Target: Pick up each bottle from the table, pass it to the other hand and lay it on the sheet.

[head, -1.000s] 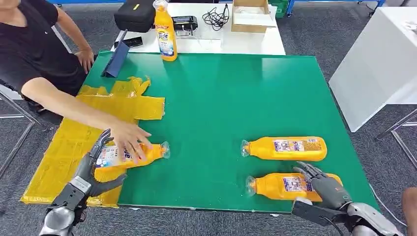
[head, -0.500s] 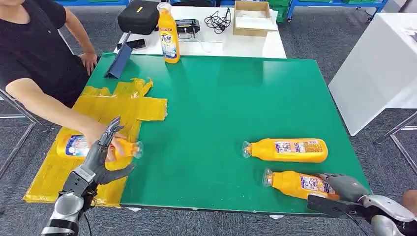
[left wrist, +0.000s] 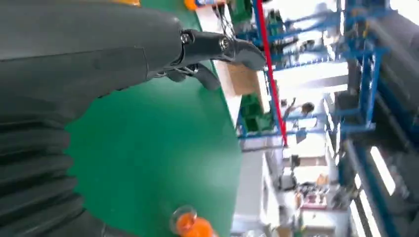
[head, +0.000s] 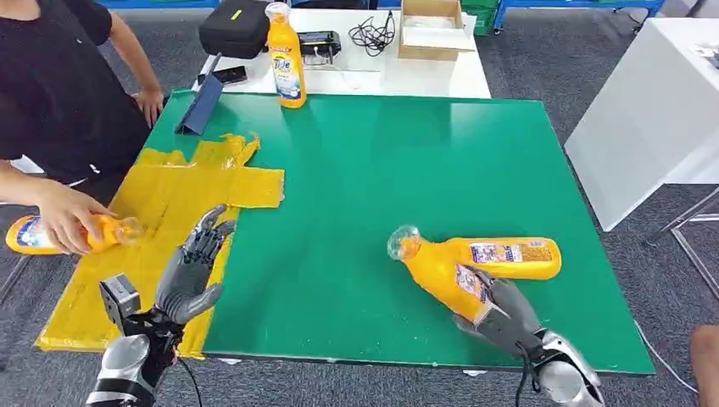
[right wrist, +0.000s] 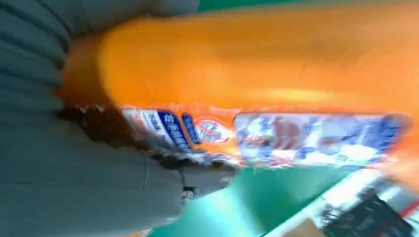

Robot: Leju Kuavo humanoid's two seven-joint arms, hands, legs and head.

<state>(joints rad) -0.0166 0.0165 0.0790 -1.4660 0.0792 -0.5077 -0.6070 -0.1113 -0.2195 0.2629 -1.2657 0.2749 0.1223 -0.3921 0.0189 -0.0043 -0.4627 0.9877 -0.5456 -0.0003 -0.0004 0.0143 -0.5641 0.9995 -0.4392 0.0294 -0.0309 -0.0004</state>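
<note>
Grey carpet floor point(head: 543, 59), green desk point(head: 381, 170), white table point(head: 398, 72) behind, yellow sheet point(head: 169, 195) at left edge, right robot hand point(head: 496, 314) gripping tilted bottle point(head: 441, 271) over desk, left robot hand point(head: 195, 267) empty, fingers spread

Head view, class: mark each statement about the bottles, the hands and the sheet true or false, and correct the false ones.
1. The right hand grips an orange bottle. True.
2. The left hand holds a bottle. False: it is empty, fingers apart, over the yellow sheet.
3. A person's hand holds a bottle at the table's left edge. True.
4. The standing bottle is on the yellow sheet. False: it stands at the table's far edge, off the sheet.
5. A second bottle lies on the green table. True.
</note>
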